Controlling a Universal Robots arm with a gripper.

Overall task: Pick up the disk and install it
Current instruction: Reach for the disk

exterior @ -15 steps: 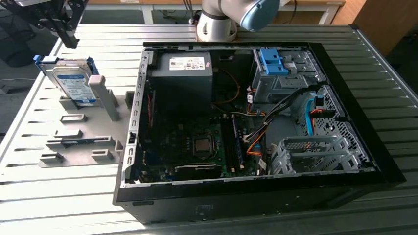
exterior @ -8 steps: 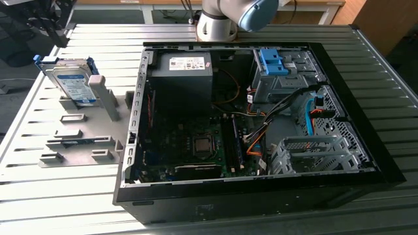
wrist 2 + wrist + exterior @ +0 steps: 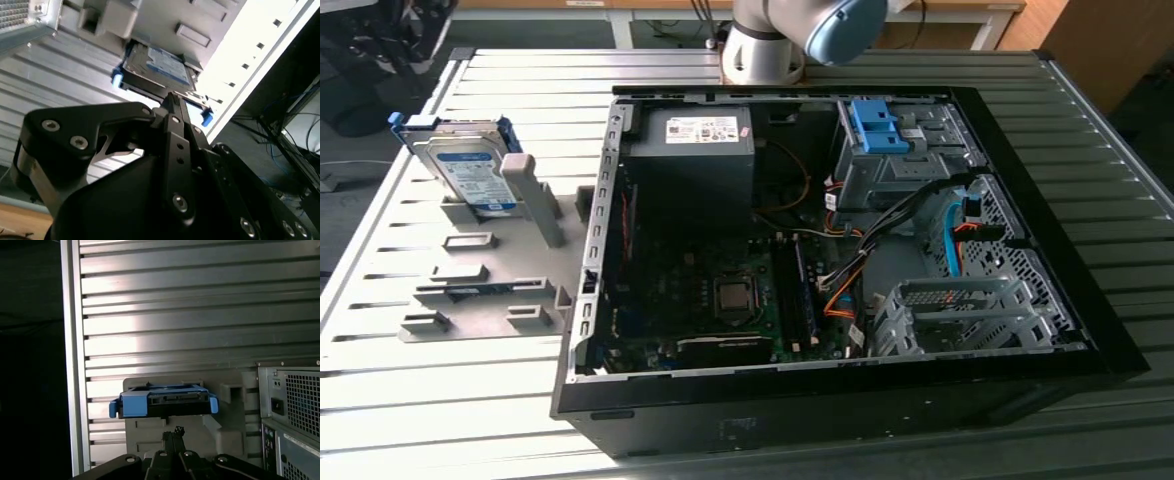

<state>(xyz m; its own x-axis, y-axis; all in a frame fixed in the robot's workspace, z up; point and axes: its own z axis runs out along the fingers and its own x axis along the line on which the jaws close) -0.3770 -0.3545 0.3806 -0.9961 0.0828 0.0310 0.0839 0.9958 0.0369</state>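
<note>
A grey metal worktop of long ribbed slats stands here. Strong light falls across it and washes whole bands of the slats to white glare. Beyond the worktop's far edge is pale wooden furniture, and by its far corner on the exterior view's right a brown wooden panel. Off the worktop's edge on the exterior view's left the floor lies dim and grey, with dark clutter in shadow.

Case and fixture on slatted table

Hand w/ fingers together, disk beyond, on grey rack
</note>
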